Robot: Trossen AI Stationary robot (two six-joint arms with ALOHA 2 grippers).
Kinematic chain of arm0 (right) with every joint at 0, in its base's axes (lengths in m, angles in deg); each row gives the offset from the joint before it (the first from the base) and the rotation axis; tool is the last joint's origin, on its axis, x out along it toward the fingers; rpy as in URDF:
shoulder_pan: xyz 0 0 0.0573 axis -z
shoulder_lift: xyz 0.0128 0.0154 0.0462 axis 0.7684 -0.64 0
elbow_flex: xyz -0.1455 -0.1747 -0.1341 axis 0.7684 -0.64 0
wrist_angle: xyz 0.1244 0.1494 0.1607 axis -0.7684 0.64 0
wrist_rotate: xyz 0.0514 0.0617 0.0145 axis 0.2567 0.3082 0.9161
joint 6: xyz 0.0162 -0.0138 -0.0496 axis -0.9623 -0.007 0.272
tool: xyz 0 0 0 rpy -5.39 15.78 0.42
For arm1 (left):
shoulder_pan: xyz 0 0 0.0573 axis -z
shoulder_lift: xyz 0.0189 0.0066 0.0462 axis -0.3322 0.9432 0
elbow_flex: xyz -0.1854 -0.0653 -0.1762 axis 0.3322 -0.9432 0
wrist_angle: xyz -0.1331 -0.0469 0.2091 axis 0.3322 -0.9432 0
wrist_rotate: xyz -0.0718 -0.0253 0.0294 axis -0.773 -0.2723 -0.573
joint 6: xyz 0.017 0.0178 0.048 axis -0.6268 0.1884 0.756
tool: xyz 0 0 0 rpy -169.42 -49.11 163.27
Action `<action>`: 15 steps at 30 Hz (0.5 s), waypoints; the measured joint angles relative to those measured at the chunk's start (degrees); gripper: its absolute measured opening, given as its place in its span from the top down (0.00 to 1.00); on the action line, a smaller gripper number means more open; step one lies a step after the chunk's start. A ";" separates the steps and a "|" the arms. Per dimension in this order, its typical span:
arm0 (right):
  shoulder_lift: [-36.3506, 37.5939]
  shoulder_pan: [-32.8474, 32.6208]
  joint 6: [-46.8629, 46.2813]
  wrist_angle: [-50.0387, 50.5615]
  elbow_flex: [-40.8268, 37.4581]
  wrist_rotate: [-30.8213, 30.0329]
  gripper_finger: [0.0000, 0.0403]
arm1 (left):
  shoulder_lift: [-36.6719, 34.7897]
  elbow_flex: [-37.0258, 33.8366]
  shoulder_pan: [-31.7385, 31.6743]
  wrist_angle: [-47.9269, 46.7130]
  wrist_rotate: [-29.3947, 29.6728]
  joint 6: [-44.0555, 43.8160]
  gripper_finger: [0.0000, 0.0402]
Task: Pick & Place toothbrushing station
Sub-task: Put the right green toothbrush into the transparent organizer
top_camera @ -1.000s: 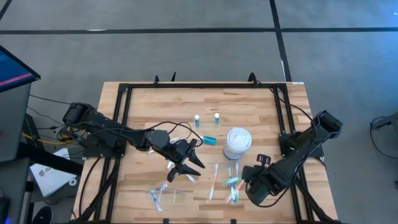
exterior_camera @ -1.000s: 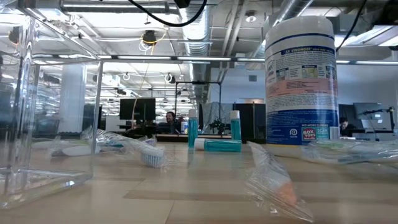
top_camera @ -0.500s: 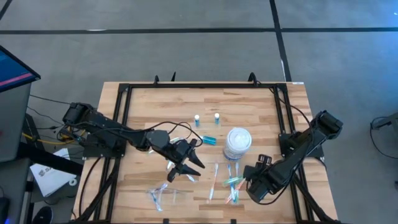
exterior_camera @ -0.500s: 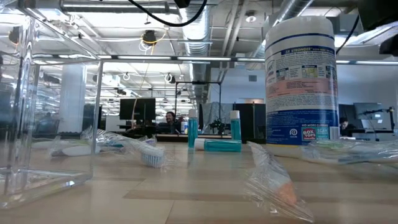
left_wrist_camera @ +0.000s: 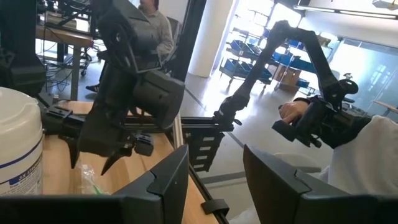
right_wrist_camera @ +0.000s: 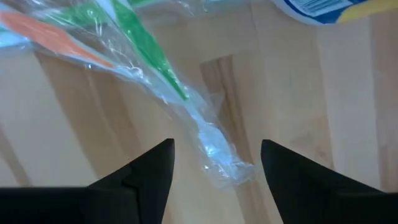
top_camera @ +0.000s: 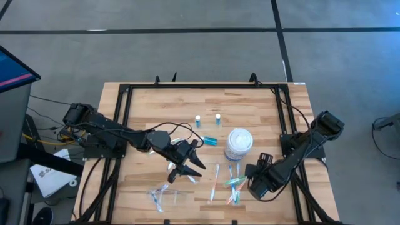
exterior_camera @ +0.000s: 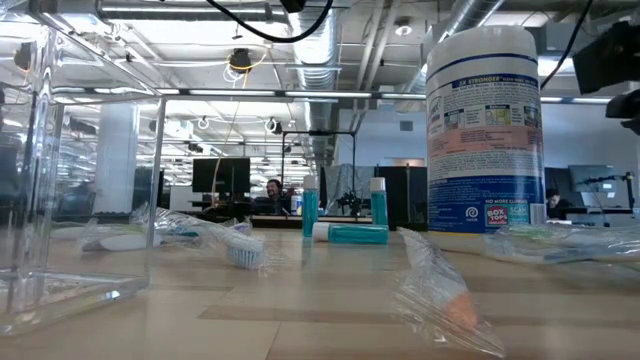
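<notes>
My right gripper (right_wrist_camera: 214,165) part open, empty, just above wrapped green toothbrush (right_wrist_camera: 146,46), my left gripper (top_camera: 182,164) mid-table, part open, holding nothing I can see.

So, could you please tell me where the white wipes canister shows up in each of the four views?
High view: the white wipes canister stands right of table centre, seen from above.
Low view: it rises tall at right of centre.
Left wrist view: part of it shows at the left edge.
Right wrist view: only its bottom edge shows at the top right.
Shared landmark: the wrapped toothbrushes lying beside it.
</notes>
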 joint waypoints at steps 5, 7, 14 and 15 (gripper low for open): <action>0.00 0.91 2.60 -1.92 -0.02 -0.62 0.43 | 0.00 0.00 0.00 -0.08 0.00 0.00 0.63; 0.00 1.31 3.89 -2.33 -0.02 -0.92 0.43 | 0.00 0.00 0.00 -0.09 0.00 -0.01 0.63; 0.00 1.64 6.91 -2.10 -0.02 -1.03 0.43 | 0.00 0.00 0.04 -0.27 0.00 0.00 0.63; 0.00 1.62 7.01 -2.15 -0.02 -1.04 0.43 | 0.00 0.00 0.17 -0.35 0.00 0.00 0.63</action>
